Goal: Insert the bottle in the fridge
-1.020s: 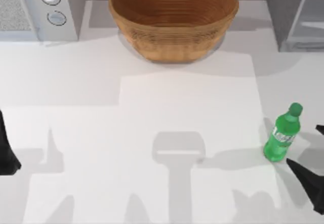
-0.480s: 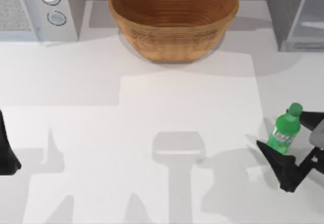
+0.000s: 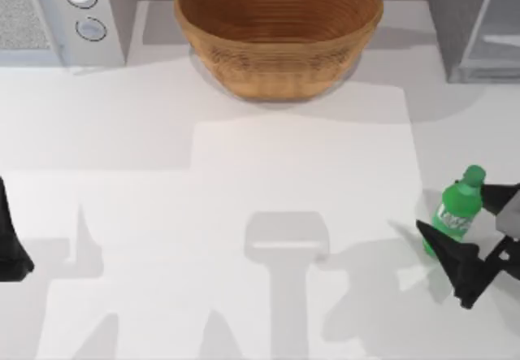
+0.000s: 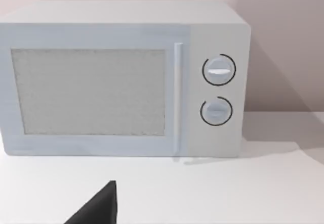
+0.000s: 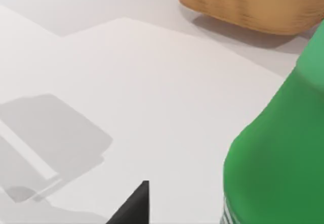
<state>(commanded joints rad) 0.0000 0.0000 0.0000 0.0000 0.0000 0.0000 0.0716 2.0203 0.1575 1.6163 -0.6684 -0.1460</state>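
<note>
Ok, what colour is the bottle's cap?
Bright green, matching the bottle body; its cap shows best in the top view.

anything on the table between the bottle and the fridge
Nothing: the top view shows bare white table between the bottle and the fridge at the back right.

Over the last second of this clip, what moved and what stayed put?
The right hand came in from the table's right edge and now has its fingers on either side of the bottle, one by the cap, one by the base; whether it grips yet is unclear. The bottle looks about where it was, upright. The left hand, basket, microwave and fridge stayed as they were.
</note>
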